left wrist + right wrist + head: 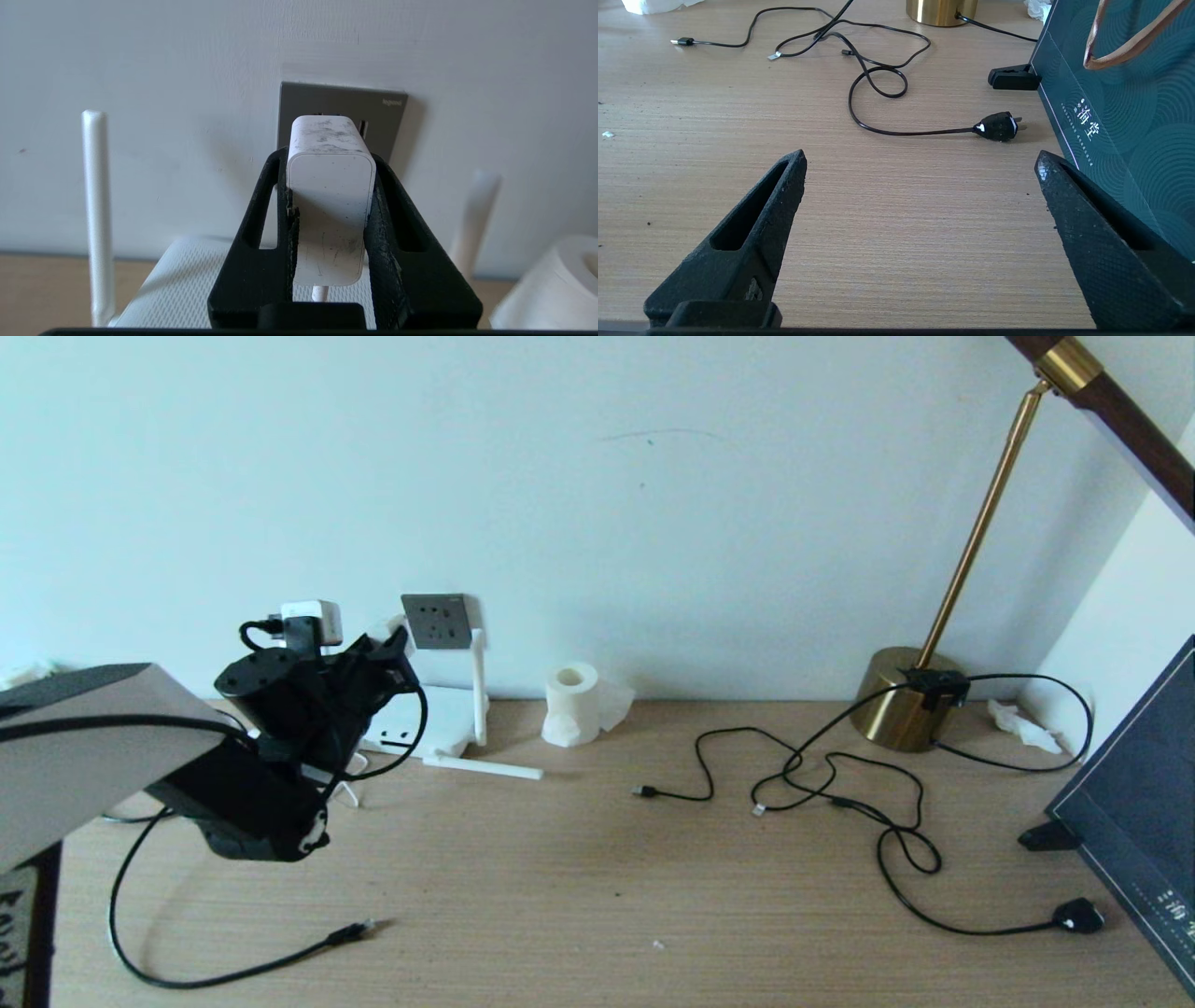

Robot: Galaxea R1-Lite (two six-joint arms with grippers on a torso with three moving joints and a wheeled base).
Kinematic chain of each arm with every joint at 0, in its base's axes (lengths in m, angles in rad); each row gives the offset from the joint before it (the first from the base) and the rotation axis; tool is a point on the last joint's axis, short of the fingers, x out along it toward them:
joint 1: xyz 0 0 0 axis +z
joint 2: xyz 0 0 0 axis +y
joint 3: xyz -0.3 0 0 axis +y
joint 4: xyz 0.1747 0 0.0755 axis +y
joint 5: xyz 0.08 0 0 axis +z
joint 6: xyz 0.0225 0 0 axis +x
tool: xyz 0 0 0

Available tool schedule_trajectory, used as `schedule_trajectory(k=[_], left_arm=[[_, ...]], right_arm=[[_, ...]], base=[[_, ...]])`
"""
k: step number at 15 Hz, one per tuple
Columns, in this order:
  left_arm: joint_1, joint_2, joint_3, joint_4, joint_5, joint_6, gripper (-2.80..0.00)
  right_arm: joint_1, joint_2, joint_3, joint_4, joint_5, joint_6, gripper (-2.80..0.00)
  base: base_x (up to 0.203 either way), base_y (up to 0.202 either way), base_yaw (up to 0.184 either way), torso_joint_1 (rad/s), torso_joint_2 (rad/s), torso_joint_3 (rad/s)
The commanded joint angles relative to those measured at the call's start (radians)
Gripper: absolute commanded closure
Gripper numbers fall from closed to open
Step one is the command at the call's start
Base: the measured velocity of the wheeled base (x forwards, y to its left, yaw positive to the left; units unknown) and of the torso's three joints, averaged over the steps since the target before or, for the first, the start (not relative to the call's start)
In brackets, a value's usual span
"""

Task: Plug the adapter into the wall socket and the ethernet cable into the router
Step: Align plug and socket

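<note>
My left gripper [331, 157] [400, 644] is shut on the white adapter [329, 205], one finger on each side, with its thin white cord hanging out behind. The adapter's front end is still short of the dark grey wall socket [308, 100] [439, 621]; its pins are not in the holes. Below lies the white router [173, 284] [446, 721] with upright antennas [96, 210]. The black ethernet cable loops on the table at the front left, its plug [353, 931] lying free. My right gripper [920, 158] hangs open over bare table, holding nothing.
A tissue roll [571, 703] stands right of the router. Thin black USB cables [700, 784] and the lamp's cord with its bulky plug [1078, 915] sprawl at the right, by the brass lamp base [901, 705]. A dark bag [1144, 812] stands at the far right.
</note>
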Motion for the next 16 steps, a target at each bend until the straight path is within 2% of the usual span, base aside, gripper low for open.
schedule_trajectory(k=[1,4,8,16], left_arm=[[0.0,0.083,-0.094,-0.009,0.0,0.0,0.0],[-0.003,0.136,-0.197,-0.009,0.002,0.004,0.0],[-0.009,0.177,-0.271,-0.009,0.005,0.007,0.0],[-0.01,0.238,-0.357,-0.009,0.004,0.009,0.0]], right_arm=[[0.001,0.0,0.0,0.0,0.0,0.0,-2.8],[0.0,0.0,0.0,0.0,0.0,0.0,-2.8],[0.0,0.0,0.0,0.0,0.0,0.0,-2.8],[0.0,0.002,0.0,0.0,0.0,0.0,-2.8]], base=[[0.0,0.0,0.0,0.0,0.0,0.0],[0.0,0.0,0.0,0.0,0.0,0.0],[0.0,0.0,0.0,0.0,0.0,0.0],[0.0,0.0,0.0,0.0,0.0,0.0]])
